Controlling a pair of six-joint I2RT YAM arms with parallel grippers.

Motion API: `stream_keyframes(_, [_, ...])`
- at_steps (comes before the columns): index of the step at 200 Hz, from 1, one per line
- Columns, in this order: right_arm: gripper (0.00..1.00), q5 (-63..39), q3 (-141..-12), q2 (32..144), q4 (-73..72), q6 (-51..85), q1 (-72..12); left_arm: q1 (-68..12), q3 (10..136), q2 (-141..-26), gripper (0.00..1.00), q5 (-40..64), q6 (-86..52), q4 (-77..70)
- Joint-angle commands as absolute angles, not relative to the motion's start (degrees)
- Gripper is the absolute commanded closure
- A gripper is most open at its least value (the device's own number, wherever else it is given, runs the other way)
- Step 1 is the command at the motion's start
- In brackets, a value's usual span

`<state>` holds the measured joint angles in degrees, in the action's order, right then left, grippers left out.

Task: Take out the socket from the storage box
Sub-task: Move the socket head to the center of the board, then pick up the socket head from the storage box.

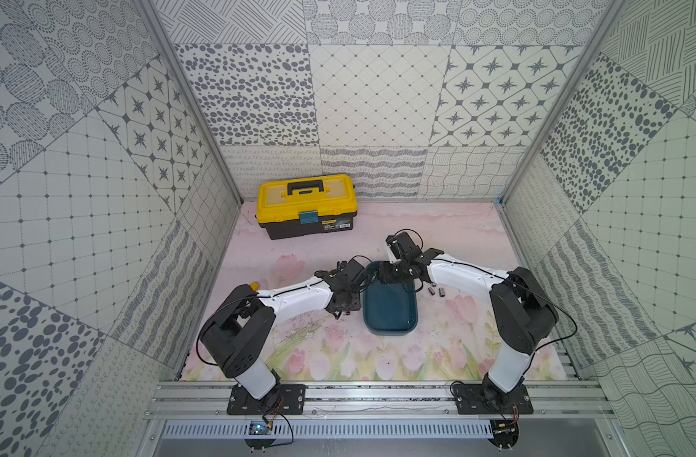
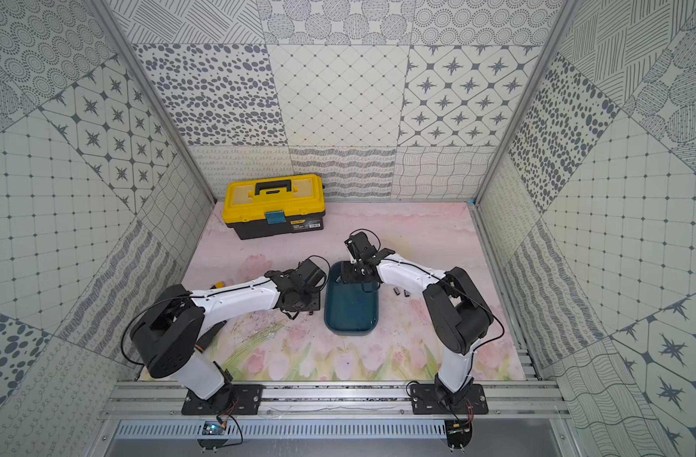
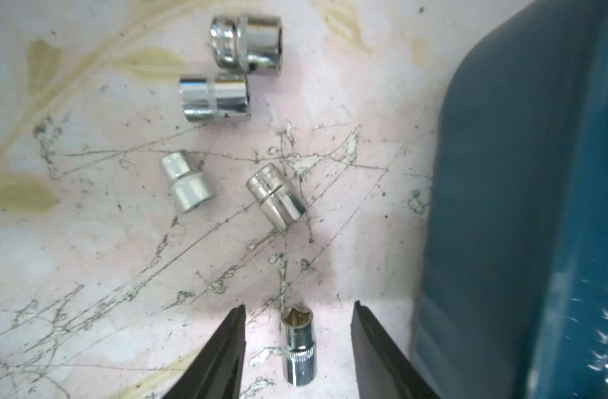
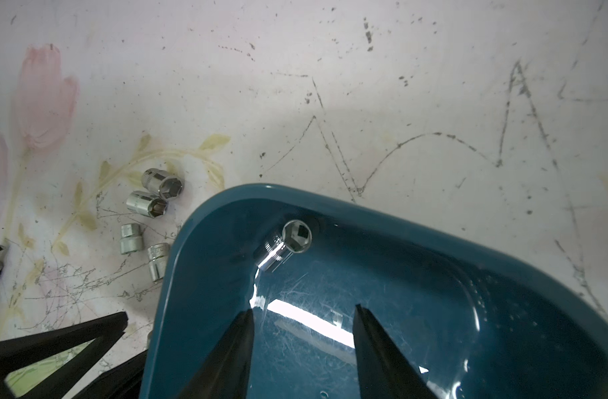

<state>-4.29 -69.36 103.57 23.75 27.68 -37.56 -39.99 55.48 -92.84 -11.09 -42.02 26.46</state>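
Note:
The storage box is a dark teal tub on the flowered mat between both arms. One chrome socket lies on its side in a corner of the box. My right gripper hangs open over the box floor, a short way from that socket, with nothing between its fingers. My left gripper is open just outside the box wall. A small socket lies on the mat between its fingers, touching neither.
Several loose sockets lie on the mat left of the box. Three more lie to its right. A yellow-lidded toolbox stands at the back left. A yellow-handled tool pokes out behind my left arm.

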Motion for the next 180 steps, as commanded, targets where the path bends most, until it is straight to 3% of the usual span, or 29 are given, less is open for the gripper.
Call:
stream_keyframes(1, [0.48,-2.0,-71.8,105.8,21.2,28.5,-38.3,-39.1,55.5,-88.6,0.45,-11.2,-42.7,28.2])
stream_keyframes(90, [0.44,3.1,-74.0,109.7,20.9,28.8,-39.6,-37.7,54.9,-84.6,0.45,-7.8,-43.0,27.9])
stream_keyframes(180, [0.46,6.5,-75.7,112.9,21.3,28.8,-40.7,-37.1,53.4,-82.6,0.45,-7.0,-42.6,27.2])
